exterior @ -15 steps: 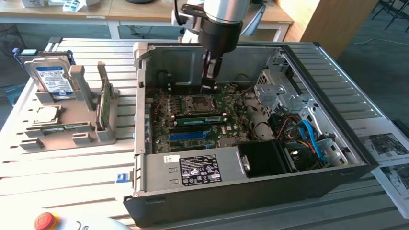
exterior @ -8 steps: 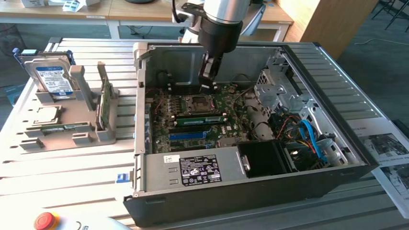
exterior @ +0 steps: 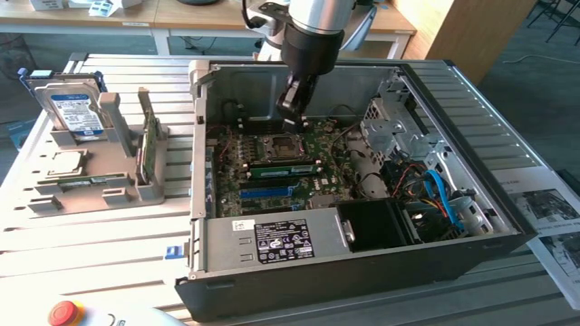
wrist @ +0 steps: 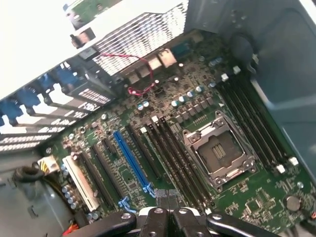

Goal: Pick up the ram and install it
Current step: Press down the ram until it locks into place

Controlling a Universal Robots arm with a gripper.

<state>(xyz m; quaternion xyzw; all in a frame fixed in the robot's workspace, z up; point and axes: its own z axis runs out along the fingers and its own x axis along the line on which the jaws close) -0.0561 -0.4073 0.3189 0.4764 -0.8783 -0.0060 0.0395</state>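
Observation:
My gripper (exterior: 292,121) hangs inside the open computer case (exterior: 507,204), above the far part of the motherboard (exterior: 272,183) near the CPU socket (exterior: 276,146). A green ram (exterior: 285,170) lies along the memory slots just in front of that socket, apart from the gripper. In the wrist view the gripper (wrist: 165,197) is shut, fingertips together with nothing between them, above the dark memory slots (wrist: 170,153) beside the CPU socket (wrist: 219,150). Another green ram (exterior: 149,146) stands on edge in the grey holder (exterior: 100,193) outside the case.
The holder on the exterior view's left also carries a hard drive (exterior: 75,112) and a square silver processor (exterior: 62,163). Inside the case are a power supply (exterior: 272,241), a drive cage (exterior: 394,129) and blue cables (exterior: 444,197). A red stop button (exterior: 64,312) sits at the front.

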